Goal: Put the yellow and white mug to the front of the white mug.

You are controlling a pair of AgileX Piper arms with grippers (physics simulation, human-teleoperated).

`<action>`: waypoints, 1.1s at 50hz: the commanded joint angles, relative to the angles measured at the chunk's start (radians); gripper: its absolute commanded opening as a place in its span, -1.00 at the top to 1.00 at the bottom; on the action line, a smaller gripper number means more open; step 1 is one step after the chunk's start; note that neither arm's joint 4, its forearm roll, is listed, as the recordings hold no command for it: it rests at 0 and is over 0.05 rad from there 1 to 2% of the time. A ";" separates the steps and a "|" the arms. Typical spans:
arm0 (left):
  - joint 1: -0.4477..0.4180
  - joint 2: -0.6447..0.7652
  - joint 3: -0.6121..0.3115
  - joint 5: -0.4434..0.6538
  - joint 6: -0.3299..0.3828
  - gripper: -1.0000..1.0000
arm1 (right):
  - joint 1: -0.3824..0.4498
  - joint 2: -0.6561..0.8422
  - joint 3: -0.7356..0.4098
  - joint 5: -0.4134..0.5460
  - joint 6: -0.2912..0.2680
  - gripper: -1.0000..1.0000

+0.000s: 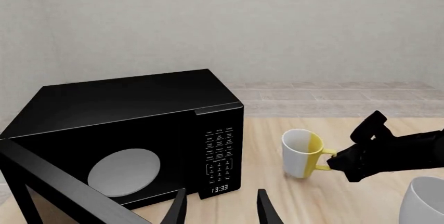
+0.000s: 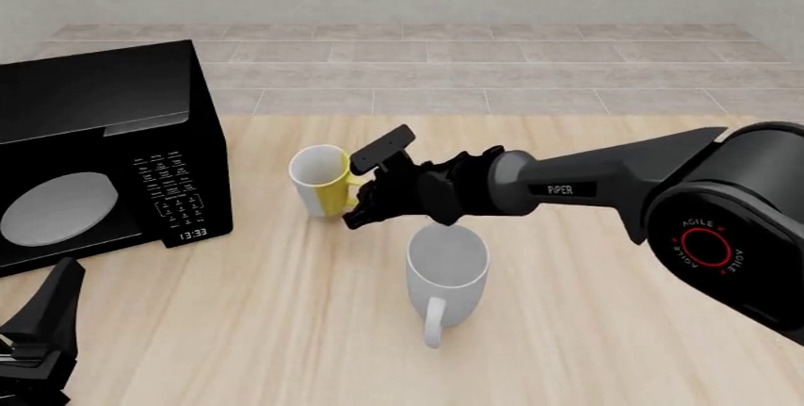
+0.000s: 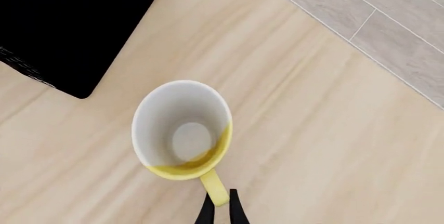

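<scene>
Standing upright on the wooden table [image 2: 603,331], the yellow and white mug [image 2: 322,179] sits between the black microwave [image 2: 101,152] and my right arm, its yellow handle [image 3: 215,186] turned toward that arm, which is why I come at it from this side. My right gripper [image 2: 365,188] is at the handle: in the right wrist view the two fingertips [image 3: 206,211] sit close together right at the handle's end, and they look clenched on it, pinching the loop, since the mug body is too wide for an easy grab. The mug's base seems to rest on the wood, so I judge the lift has not started.

Nearer to me stands the white mug [image 2: 446,272], just below the right arm's wrist, its handle pointing toward my side. The spot in front of it is bare wood, so I must carry the small mug around or over it without clipping its rim.

My left gripper [image 1: 220,207] hangs low near the microwave, fingers spread apart, holding nothing.
</scene>
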 commanded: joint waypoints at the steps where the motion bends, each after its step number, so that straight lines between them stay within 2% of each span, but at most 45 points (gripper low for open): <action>1: 0.000 0.000 0.000 0.000 0.000 -1.00 | -0.010 -0.068 0.031 -0.001 -0.032 1.00; 10: 0.000 0.000 0.000 0.000 0.000 -1.00 | -0.029 -0.162 0.073 -0.003 -0.072 1.00; 20: 0.000 0.000 0.000 0.000 0.000 -1.00 | -0.038 -0.226 0.113 -0.006 -0.090 1.00; 30: 0.000 0.000 0.000 0.000 0.000 -1.00 | -0.059 -0.330 0.192 -0.030 -0.083 1.00; 55: 0.000 0.000 0.000 0.000 0.000 -1.00 | -0.186 -0.400 0.330 -0.106 -0.062 1.00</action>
